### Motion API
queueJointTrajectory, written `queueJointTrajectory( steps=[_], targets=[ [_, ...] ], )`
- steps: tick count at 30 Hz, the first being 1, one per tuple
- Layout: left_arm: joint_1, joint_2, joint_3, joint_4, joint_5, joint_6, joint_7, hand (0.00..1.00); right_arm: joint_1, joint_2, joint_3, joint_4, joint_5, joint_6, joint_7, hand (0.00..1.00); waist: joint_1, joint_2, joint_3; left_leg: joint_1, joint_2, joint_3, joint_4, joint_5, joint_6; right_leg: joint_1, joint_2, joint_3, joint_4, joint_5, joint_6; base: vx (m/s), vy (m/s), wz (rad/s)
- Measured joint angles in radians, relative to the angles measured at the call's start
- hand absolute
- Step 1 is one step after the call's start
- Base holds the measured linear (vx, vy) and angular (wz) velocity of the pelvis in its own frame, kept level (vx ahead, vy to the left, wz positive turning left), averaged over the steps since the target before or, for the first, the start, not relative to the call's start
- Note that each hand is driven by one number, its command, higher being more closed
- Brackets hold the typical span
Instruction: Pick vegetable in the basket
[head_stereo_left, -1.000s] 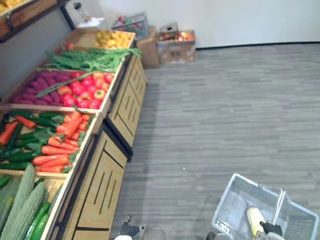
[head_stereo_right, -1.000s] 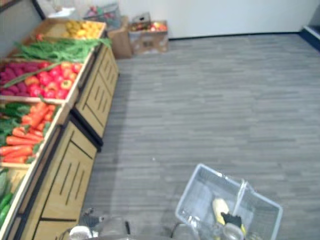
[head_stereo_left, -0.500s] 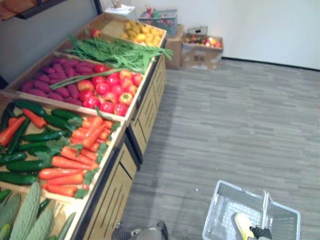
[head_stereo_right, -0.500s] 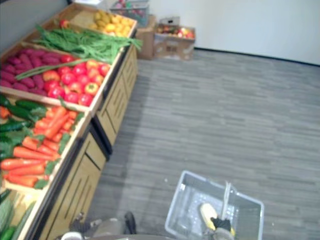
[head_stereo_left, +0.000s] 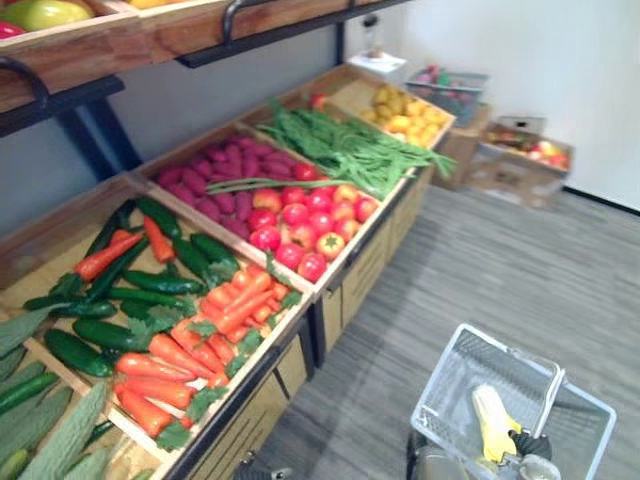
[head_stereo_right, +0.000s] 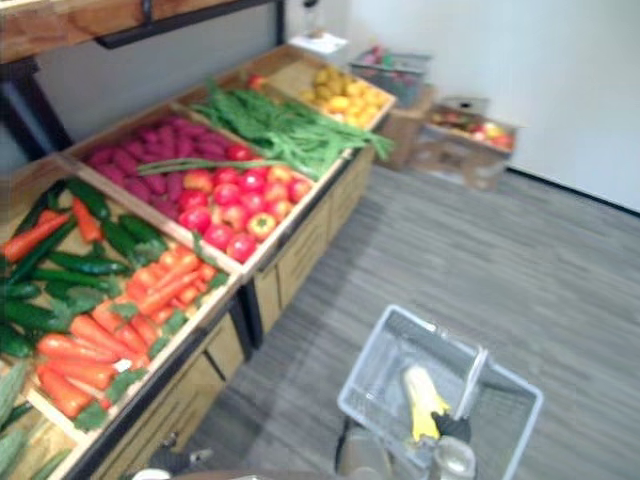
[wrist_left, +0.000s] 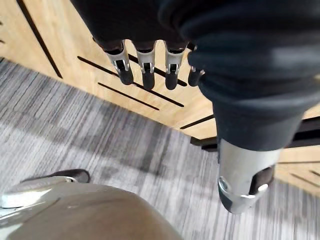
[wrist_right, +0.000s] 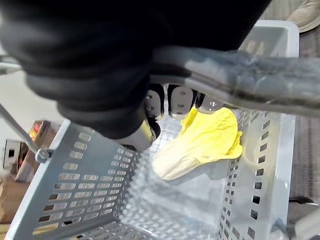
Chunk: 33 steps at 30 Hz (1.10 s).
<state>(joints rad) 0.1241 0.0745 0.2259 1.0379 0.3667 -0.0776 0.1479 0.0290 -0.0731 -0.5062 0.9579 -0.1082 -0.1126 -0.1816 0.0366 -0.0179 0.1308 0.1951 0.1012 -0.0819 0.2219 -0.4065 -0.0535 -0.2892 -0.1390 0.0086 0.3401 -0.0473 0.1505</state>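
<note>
Right wrist view: I see my right hand (wrist_right: 181, 99) clamped on the basket handle (wrist_right: 240, 70); the yellow vegetable (wrist_right: 200, 142) lies in the basket (wrist_right: 90, 185) just below it. My left hand (wrist_left: 145, 65) hangs, fingers straight.

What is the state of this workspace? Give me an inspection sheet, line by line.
Surface: wooden display stand with compartments of carrots, cucumbers, tomatoes and green beans.
Job's things: grey basket held over the floor beside the stand; one yellow vegetable lies inside.
Clutter: cardboard boxes of produce on the floor past the stand's far end.
Hands: right hand, fingers curled round the basket's handle; left hand hangs by the stand's front, fingers straight, holding nothing.
Cables: nothing seen.
Surroundings: grey plank floor, white wall, upper shelf above the stand.
</note>
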Motion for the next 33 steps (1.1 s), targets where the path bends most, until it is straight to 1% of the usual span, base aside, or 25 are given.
queueJointTrajectory(
  steps=[1, 2, 3, 4, 5, 6, 8, 9, 11, 12, 13, 14, 16, 17, 18, 20, 21, 23, 24, 26, 27, 28, 30, 32, 33],
  targets=[
    [0.001, -0.014, 0.014, 0.002, 0.003, 0.0, 0.0, 0.0, 0.002, 0.0, -0.013, -0.005, 0.001, 0.0, -0.003, 1.0, -0.001, 0.021, -0.004, -0.002, 0.027, -0.041, 0.011, 0.0, -0.006, -0.013, 0.011, -0.048, 0.083, -0.063, -0.021, 0.54, -0.529, 1.12],
    [0.002, -0.031, 0.017, -0.005, 0.003, 0.0, 0.0, 0.0, 0.001, -0.002, -0.032, -0.011, 0.0, -0.001, -0.006, 1.0, 0.007, 0.034, -0.009, -0.022, 0.046, -0.051, 0.032, 0.038, -0.025, -0.026, 0.004, -0.088, 0.153, -0.106, -0.047, 0.43, -0.421, 0.99],
    [0.003, -0.036, 0.019, -0.007, 0.003, 0.0, 0.001, 0.0, 0.001, -0.005, -0.032, -0.017, 0.0, -0.001, -0.005, 1.0, 0.008, 0.04, -0.008, -0.026, 0.053, -0.061, 0.036, 0.055, -0.03, -0.023, -0.003, -0.111, 0.176, -0.125, -0.057, 0.4, -0.404, 0.89],
    [0.004, -0.042, 0.025, -0.01, 0.003, 0.0, 0.003, 0.0, 0.001, -0.009, -0.034, -0.02, 0.0, 0.001, -0.005, 1.0, 0.011, 0.051, -0.014, -0.042, 0.066, -0.077, 0.043, 0.092, -0.029, -0.017, -0.01, -0.151, 0.203, -0.156, -0.075, 0.3, -0.315, 0.75],
    [0.004, -0.044, 0.035, -0.015, 0.002, 0.0, 0.002, 0.0, 0.001, -0.011, -0.035, -0.02, -0.001, 0.001, -0.004, 1.0, 0.012, 0.053, -0.016, -0.05, 0.072, -0.091, 0.046, 0.117, -0.025, -0.01, -0.014, -0.176, 0.212, -0.166, -0.089, 0.43, -0.432, 1.26],
    [0.001, -0.052, 0.054, -0.024, 0.001, 0.001, 0.003, 0.0, 0.006, -0.013, -0.04, -0.017, 0.0, 0.01, -0.004, 1.0, 0.007, 0.055, -0.017, -0.086, 0.09, -0.129, 0.066, 0.183, -0.031, 0.033, -0.028, -0.248, 0.203, -0.176, -0.107, 0.34, -0.33, 1.21],
    [0.001, -0.051, 0.057, -0.027, -0.001, 0.001, 0.004, 0.0, 0.028, -0.013, -0.074, -0.011, 0.0, 0.022, -0.007, 1.0, 0.004, 0.052, -0.015, -0.121, 0.101, -0.123, 0.102, 0.243, -0.046, 0.12, -0.049, -0.333, 0.163, -0.184, -0.12, 0.28, -0.291, 1.82],
    [0.002, -0.051, 0.057, -0.038, -0.001, 0.001, 0.004, 0.0, 0.049, -0.019, -0.087, -0.006, 0.002, 0.027, -0.01, 1.0, 0.005, 0.05, -0.016, -0.16, 0.1, -0.093, 0.14, 0.248, -0.057, 0.18, -0.068, -0.393, 0.132, -0.186, -0.123, 0.17, -0.183, 2.07],
    [0.01, -0.054, 0.057, -0.053, -0.014, 0.002, 0.007, 0.0, 0.063, -0.026, -0.101, 0.002, 0.003, 0.034, -0.01, 1.0, 0.005, 0.05, -0.017, -0.213, 0.099, 0.005, 0.152, 0.254, -0.058, 0.237, -0.083, -0.458, 0.107, -0.186, -0.123, 0.09, -0.054, 1.59],
    [0.012, -0.052, 0.058, -0.053, -0.014, 0.006, 0.008, 0.0, 0.063, -0.028, -0.119, 0.004, 0.002, 0.04, -0.008, 1.0, 0.004, 0.048, -0.02, -0.246, 0.106, 0.12, 0.146, 0.282, -0.049, 0.268, -0.092, -0.519, 0.096, -0.186, -0.123, 0.07, 0.002, 1.56],
    [0.016, -0.048, 0.063, -0.052, -0.013, 0.015, 0.008, 0.0, 0.064, -0.024, -0.14, 0.013, 0.002, 0.041, -0.007, 1.0, 0.002, 0.03, -0.032, -0.253, 0.107, 0.204, 0.093, 0.313, -0.047, 0.279, -0.114, -0.563, 0.086, -0.185, -0.121, 0.04, 0.027, 1.54],
    [0.019, -0.043, 0.068, -0.05, -0.013, 0.016, 0.008, 0.0, 0.064, -0.022, -0.153, 0.022, 0.002, 0.039, -0.007, 1.0, -0.004, 0.02, -0.042, -0.259, 0.1, 0.239, 0.059, 0.33, -0.045, 0.279, -0.124, -0.576, 0.076, -0.182, -0.116, 0.02, 0.042, 1.43],
    [0.018, -0.036, 0.076, -0.039, -0.013, 0.024, 0.01, 0.0, 0.061, -0.031, -0.2, 0.049, 0.003, 0.039, -0.005, 1.0, -0.007, 0.017, -0.048, -0.262, 0.074, 0.344, -0.054, 0.372, -0.045, 0.294, -0.133, -0.623, 0.022, -0.169, -0.095, 0.01, 0.15, 1.45],
    [0.022, -0.034, 0.076, -0.024, -0.013, 0.025, 0.013, 0.0, 0.052, -0.033, -0.218, 0.07, 0.004, 0.04, -0.004, 1.0, -0.005, 0.017, -0.049, -0.263, 0.058, 0.358, -0.11, 0.392, -0.04, 0.304, -0.131, -0.643, -0.013, -0.158, -0.077, 0.0, 0.174, 1.14],
    [0.024, -0.032, 0.076, -0.012, -0.012, 0.027, 0.013, 0.0, 0.046, -0.033, -0.224, 0.08, 0.005, 0.041, -0.003, 1.0, -0.005, 0.024, -0.053, -0.262, 0.05, 0.356, -0.131, 0.401, -0.038, 0.314, -0.129, -0.653, -0.032, -0.149, -0.065, -0.02, 0.206, 0.78],
    [0.041, -0.032, 0.092, 0.009, -0.013, 0.036, 0.014, 0.0, 0.038, -0.029, -0.231, 0.088, 0.009, 0.042, 0.0, 1.0, -0.004, 0.021, -0.056, -0.256, 0.026, 0.343, -0.181, 0.426, -0.028, 0.342, -0.116, -0.665, -0.106, -0.11, -0.042, -0.02, 0.154, 0.37],
    [0.049, -0.032, 0.097, 0.018, -0.013, 0.036, 0.017, 0.0, 0.033, -0.027, -0.231, 0.088, 0.009, 0.042, 0.003, 1.0, -0.003, 0.022, -0.056, -0.25, 0.021, 0.346, -0.194, 0.432, -0.02, 0.352, -0.11, -0.661, -0.137, -0.084, -0.038, -0.02, 0.108, 0.0],
    [0.058, -0.033, 0.109, 0.026, -0.012, 0.035, 0.019, 0.0, 0.03, -0.018, -0.221, 0.079, 0.009, 0.042, 0.011, 1.0, -0.002, 0.019, -0.058, -0.228, 0.014, 0.358, -0.222, 0.434, -0.019, 0.361, -0.106, -0.648, -0.163, -0.062, -0.03, -0.07, 0.136, -0.21],
    [0.061, -0.032, 0.117, 0.031, -0.012, 0.035, 0.018, 0.0, 0.03, -0.012, -0.219, 0.077, 0.009, 0.042, 0.016, 1.0, 0.0, 0.007, -0.055, -0.207, 0.006, 0.374, -0.255, 0.437, -0.014, 0.361, -0.107, -0.633, -0.17, -0.061, -0.029, -0.1, 0.123, -0.27],
    [0.063, -0.022, 0.116, 0.037, -0.011, 0.036, 0.013, 0.0, 0.03, -0.002, -0.206, 0.077, 0.008, 0.043, 0.017, 1.0, -0.002, -0.003, -0.055, -0.183, -0.016, 0.378, -0.309, 0.461, -0.003, 0.355, -0.119, -0.615, -0.175, -0.067, -0.023, -0.12, 0.094, -0.18],
    [0.066, -0.015, 0.114, 0.036, -0.011, 0.034, 0.007, 0.0, 0.029, 0.0, -0.196, 0.077, 0.008, 0.043, 0.016, 1.0, -0.002, -0.015, -0.056, -0.187, -0.038, 0.385, -0.324, 0.464, 0.002, 0.331, -0.14, -0.601, -0.159, -0.094, -0.011, -0.14, 0.108, -0.08],
    [0.068, -0.012, 0.112, 0.037, -0.011, 0.035, 0.006, 0.0, 0.028, 0.0, -0.191, 0.075, 0.008, 0.043, 0.016, 1.0, -0.004, -0.017, -0.055, -0.188, -0.048, 0.394, -0.324, 0.459, 0.007, 0.322, -0.153, -0.599, -0.14, -0.102, -0.016, -0.13, 0.142, -0.07],
    [0.075, -0.001, 0.086, 0.037, -0.013, 0.036, 0.006, 0.0, 0.028, -0.004, -0.191, 0.071, 0.008, 0.044, 0.015, 1.0, -0.004, -0.029, -0.052, -0.181, -0.079, 0.404, -0.324, 0.448, 0.023, 0.307, -0.198, -0.585, -0.087, -0.124, -0.008, -0.09, 0.155, 0.0],
    [0.076, 0.007, 0.073, 0.035, -0.013, 0.036, 0.011, 0.0, 0.033, -0.005, -0.18, 0.067, 0.007, 0.045, 0.014, 1.0, -0.003, -0.041, -0.051, -0.173, -0.096, 0.405, -0.324, 0.439, 0.037, 0.308, -0.217, -0.569, -0.059, -0.135, -0.038, -0.06, 0.136, 0.08],
    [0.07, 0.009, 0.074, 0.034, -0.038, 0.036, 0.025, 0.0, 0.033, -0.002, -0.153, 0.065, 0.006, 0.044, 0.013, 1.0, -0.004, -0.051, -0.048, -0.173, -0.109, 0.398, -0.324, 0.432, 0.047, 0.292, -0.206, -0.496, -0.044, -0.159, -0.078, 0.0, 0.078, 0.13]
  ],
)
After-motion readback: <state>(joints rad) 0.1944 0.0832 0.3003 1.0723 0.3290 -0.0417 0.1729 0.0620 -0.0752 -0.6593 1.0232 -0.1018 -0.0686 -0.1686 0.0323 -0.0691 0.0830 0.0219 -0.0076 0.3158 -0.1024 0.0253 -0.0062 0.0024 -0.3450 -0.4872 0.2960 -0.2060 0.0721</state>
